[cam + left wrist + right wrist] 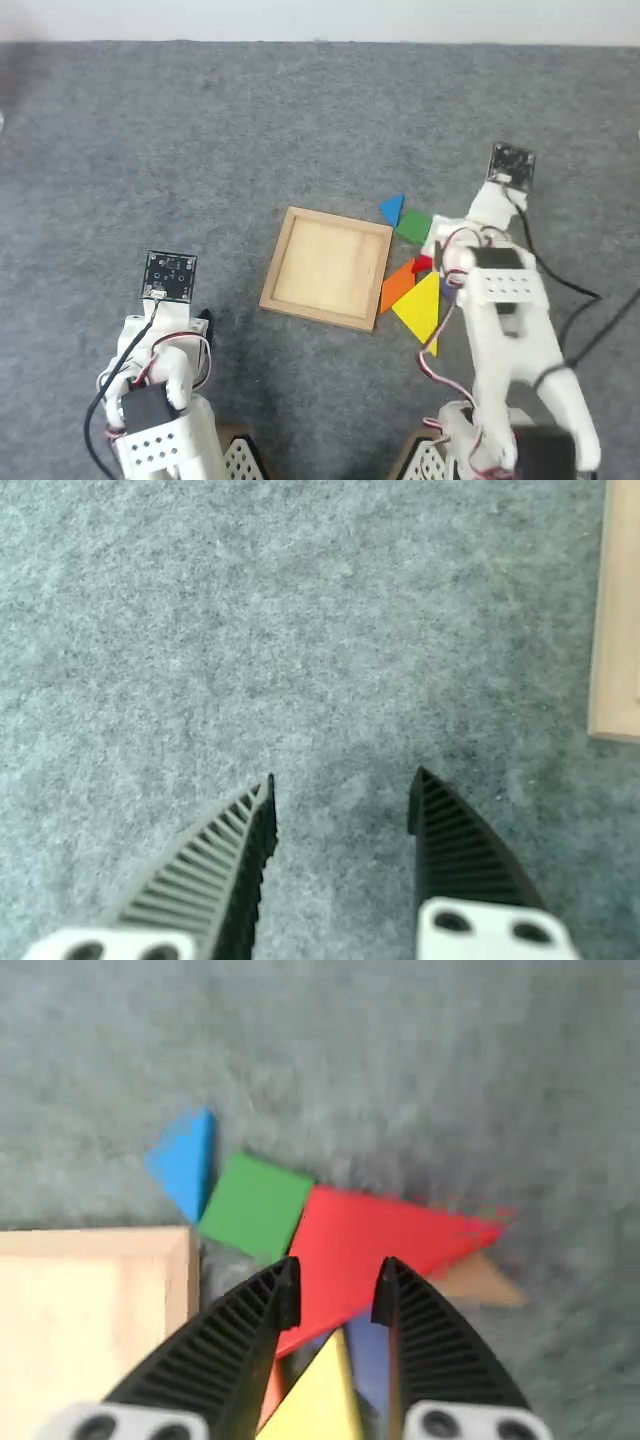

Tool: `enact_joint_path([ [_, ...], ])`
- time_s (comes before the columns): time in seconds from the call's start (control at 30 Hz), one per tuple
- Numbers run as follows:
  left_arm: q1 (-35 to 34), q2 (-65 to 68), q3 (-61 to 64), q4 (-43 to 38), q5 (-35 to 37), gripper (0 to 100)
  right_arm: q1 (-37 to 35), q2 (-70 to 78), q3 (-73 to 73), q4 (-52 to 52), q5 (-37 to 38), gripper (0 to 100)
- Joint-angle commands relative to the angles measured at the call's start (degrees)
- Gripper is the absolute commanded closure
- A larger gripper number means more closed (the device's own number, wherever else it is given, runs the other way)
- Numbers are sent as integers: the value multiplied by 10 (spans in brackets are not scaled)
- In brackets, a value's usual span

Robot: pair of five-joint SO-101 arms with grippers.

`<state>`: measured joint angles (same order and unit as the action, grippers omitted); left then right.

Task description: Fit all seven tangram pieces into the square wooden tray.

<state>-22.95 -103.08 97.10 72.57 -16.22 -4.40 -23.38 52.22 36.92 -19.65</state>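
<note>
The square wooden tray [330, 268] lies mid-table with nothing inside it. To its right lie a blue triangle [392, 209], a green square [413, 226], an orange piece [398, 285] and a yellow triangle [420, 308]. My right arm [500, 290] hangs over this cluster. Its gripper [338, 1270] is open by a narrow gap above the red triangle [390, 1235], with the green square [255, 1205] and blue triangle [185, 1160] just beyond. A yellow tip [315, 1390] and a blue-violet piece [365, 1355] show between the fingers. My left gripper [345, 780] is open over bare carpet, the tray's edge [615, 630] off to one side.
Grey carpet covers the whole table. A tan piece [480, 1280] sticks out from under the red triangle. My left arm [160, 340] stands at the front left, well apart from the tray. Black cables [560, 280] trail from the right arm.
</note>
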Motion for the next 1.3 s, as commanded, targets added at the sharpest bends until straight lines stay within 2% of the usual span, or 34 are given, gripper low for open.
enact_joint_path([
  [0.0,2,-11,-7,1,4,791,-42,16,-33,15,-52,862],
  [0.53,2,-11,-7,1,4,791,-39,23,4,3,-55,861],
  [0.67,2,-11,-7,1,4,791,2,23,30,-52,-55,861],
  [0.8,2,-11,-7,1,4,791,5,23,68,-105,-54,861],
  [1.13,2,-11,-7,1,4,791,5,51,62,-160,-54,861],
  [1.27,2,-11,-7,1,4,791,5,94,40,-134,-54,861],
])
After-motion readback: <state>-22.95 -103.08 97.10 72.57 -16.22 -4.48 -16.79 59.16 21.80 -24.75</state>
